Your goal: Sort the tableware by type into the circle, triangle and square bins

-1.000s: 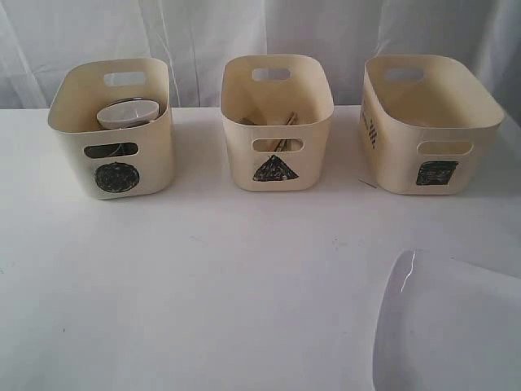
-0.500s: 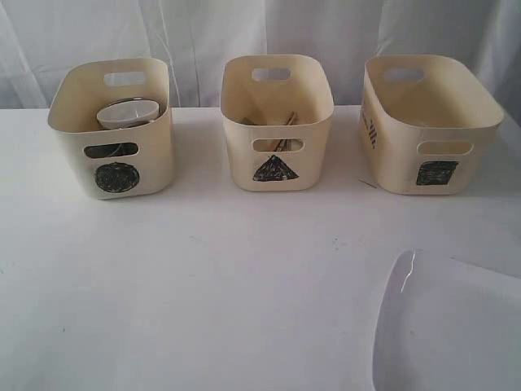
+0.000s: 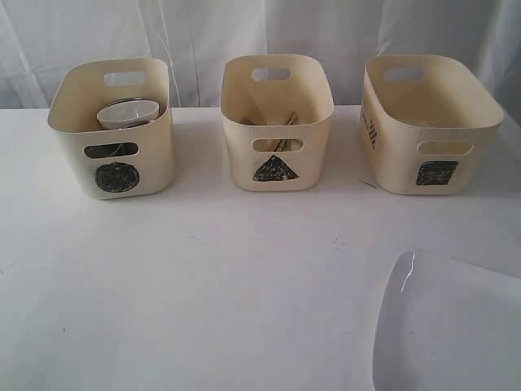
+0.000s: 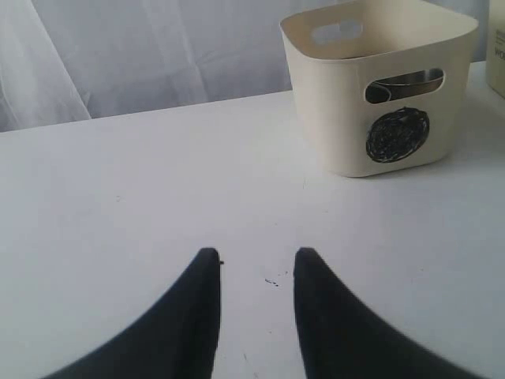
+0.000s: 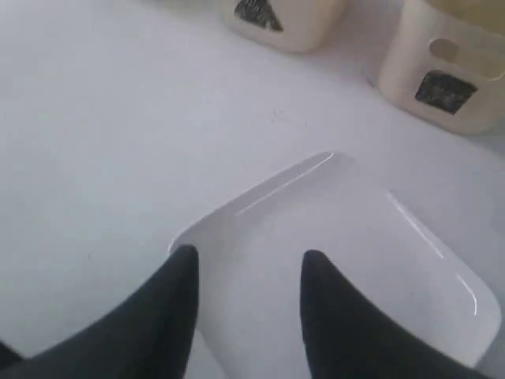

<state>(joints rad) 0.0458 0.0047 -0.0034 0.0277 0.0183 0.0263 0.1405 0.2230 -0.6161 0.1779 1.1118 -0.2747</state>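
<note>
Three cream bins stand in a row at the back of the table: the circle bin (image 3: 112, 130) on the left, the triangle bin (image 3: 277, 122) in the middle, the square bin (image 3: 430, 122) on the right. A small white bowl (image 3: 128, 113) sits high in the circle bin, and steel shows through the front cut-out of the circle bin (image 4: 380, 87). Wooden chopsticks (image 3: 281, 122) lie in the triangle bin. The large white square plate (image 3: 452, 326) lies at the table's front right. My right gripper (image 5: 248, 257) hovers open over the near edge of the plate (image 5: 347, 260). My left gripper (image 4: 256, 257) is open over bare table.
A white tabletop (image 3: 220, 277) spreads between the bins and the front edge. A white curtain (image 3: 203, 32) hangs behind the bins. The triangle bin (image 5: 284, 16) and square bin (image 5: 446, 71) stand beyond the plate in the right wrist view.
</note>
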